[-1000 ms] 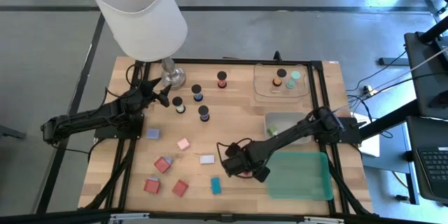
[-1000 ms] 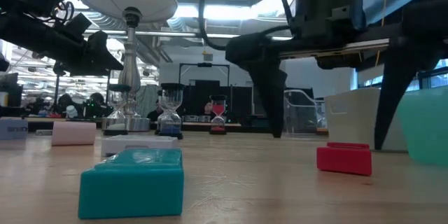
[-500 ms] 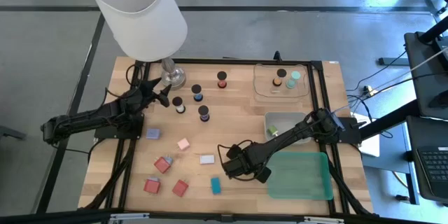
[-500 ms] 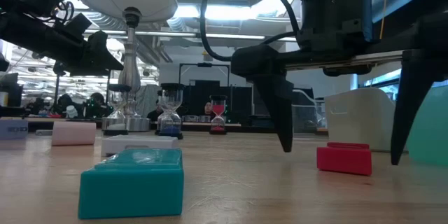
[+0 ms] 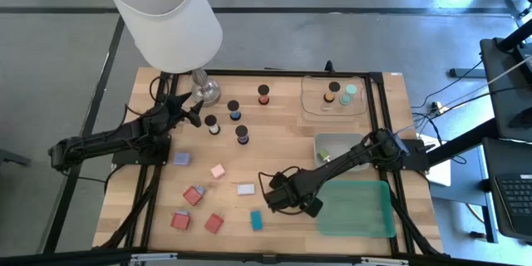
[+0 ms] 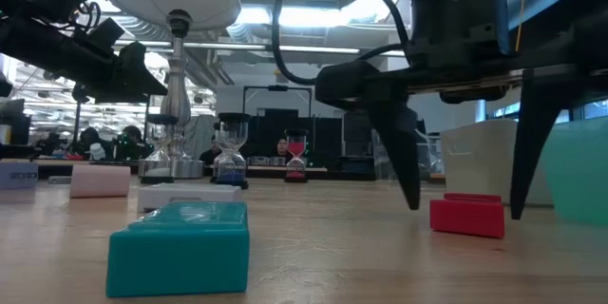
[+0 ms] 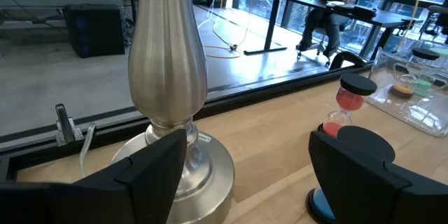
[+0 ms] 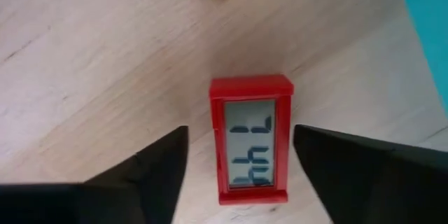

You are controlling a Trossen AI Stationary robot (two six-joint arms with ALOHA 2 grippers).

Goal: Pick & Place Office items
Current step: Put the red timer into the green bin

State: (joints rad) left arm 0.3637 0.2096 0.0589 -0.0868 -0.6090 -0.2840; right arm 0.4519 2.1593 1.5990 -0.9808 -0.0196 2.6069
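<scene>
A small red block with a grey display (image 8: 250, 140) lies flat on the wooden table, beside the green tray. My right gripper (image 6: 465, 209) points down over it, open. One finger stands on either side of the block with a narrow gap each side. In the high view the gripper (image 5: 287, 202) hides the block. My left gripper (image 5: 193, 116) waits open at the far left by the lamp base (image 7: 168, 77). Other office items lie about: a teal block (image 6: 180, 245), a white block (image 5: 245, 189), a pink block (image 5: 218, 170), black-capped cylinders (image 5: 233, 110).
The green tray (image 5: 356, 208) lies right of my right gripper, with a grey bin (image 5: 337, 145) beyond it. A clear tray (image 5: 332, 96) with several pieces stands at the far right. Red blocks (image 5: 194, 194) and a lavender block (image 5: 181, 159) lie left. The white-shaded lamp (image 5: 170, 17) rises far left.
My right gripper's fingers have drawn closer together around the red block, after sinking slightly toward the table. The block has stayed where it was.
</scene>
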